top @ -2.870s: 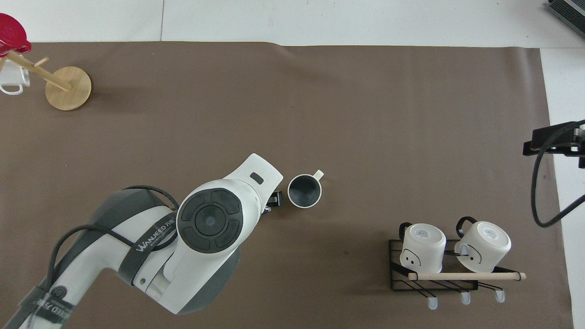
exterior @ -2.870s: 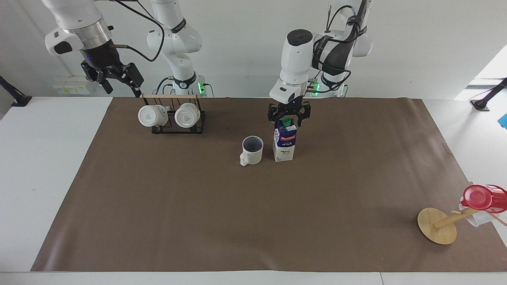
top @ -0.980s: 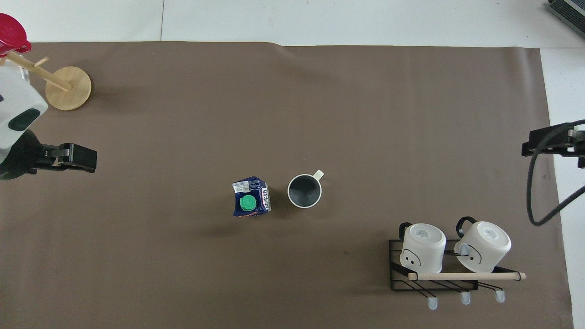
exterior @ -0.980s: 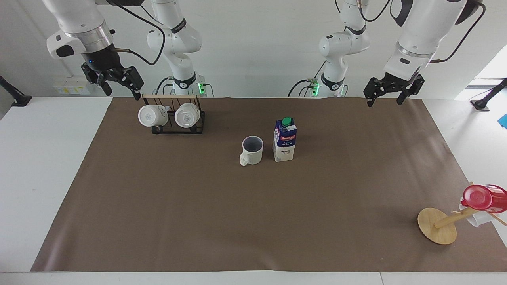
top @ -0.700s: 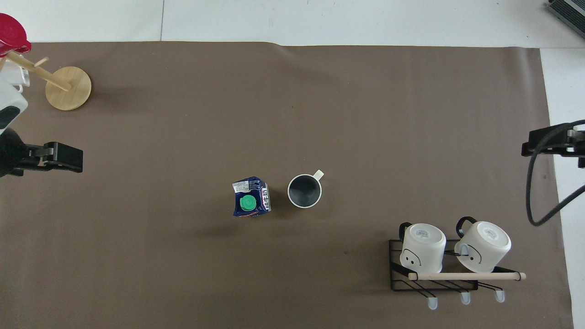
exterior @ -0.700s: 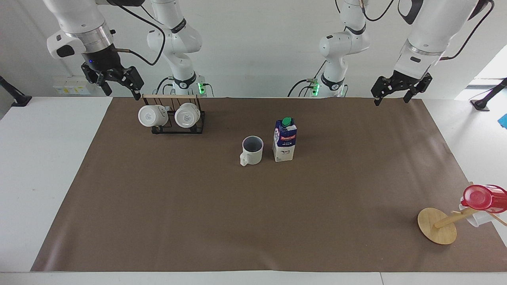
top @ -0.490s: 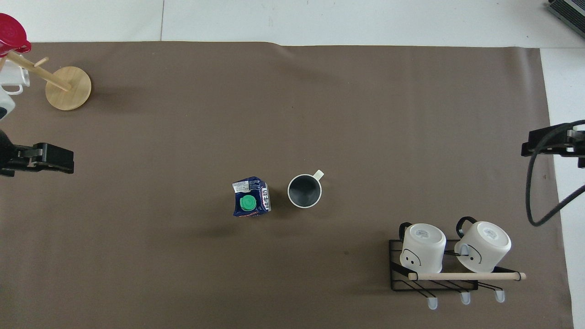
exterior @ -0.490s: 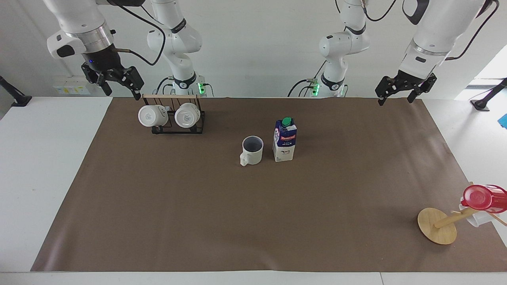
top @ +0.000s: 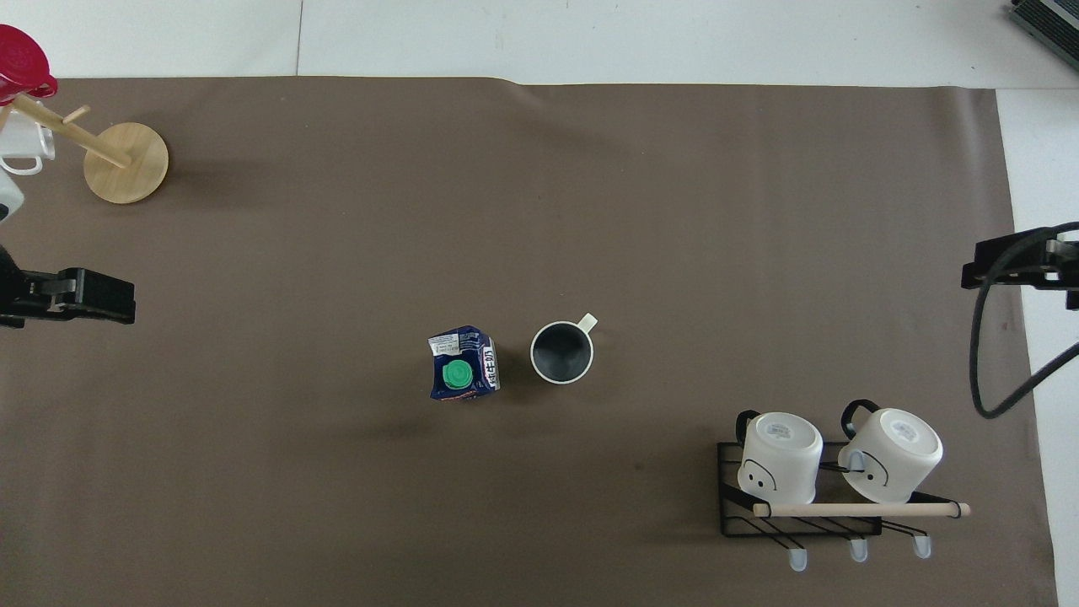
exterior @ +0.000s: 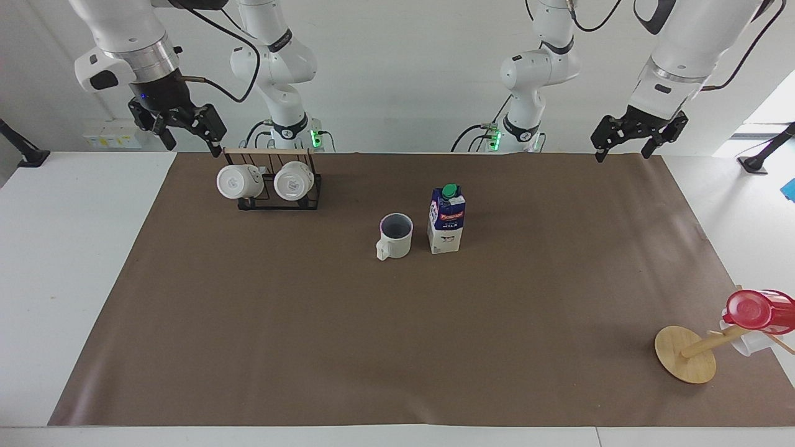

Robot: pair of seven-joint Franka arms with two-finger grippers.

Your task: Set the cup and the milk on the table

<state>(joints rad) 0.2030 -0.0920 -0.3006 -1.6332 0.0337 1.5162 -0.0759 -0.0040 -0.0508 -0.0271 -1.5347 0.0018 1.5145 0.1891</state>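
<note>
The cup (exterior: 395, 236), off-white with a dark inside, stands upright on the brown mat (exterior: 397, 347) near the table's middle; it also shows in the overhead view (top: 561, 351). The milk (exterior: 446, 219), a blue and white carton with a green cap, stands upright right beside it, toward the left arm's end (top: 462, 364). My left gripper (exterior: 623, 156) is open and empty, raised over the mat's corner at the left arm's end. My right gripper (exterior: 192, 147) is open and empty, raised beside the black rack.
A black wire rack (exterior: 279, 186) with two white mugs on their sides stands at the right arm's end, near the robots. An upright wooden mug tree (exterior: 686, 354) with a red cup (exterior: 754, 310) stands at the left arm's end, far from the robots.
My left gripper let go of the milk, rose and swung away to the mat's corner at the left arm's end. The milk and cup stay put. The right arm has barely moved.
</note>
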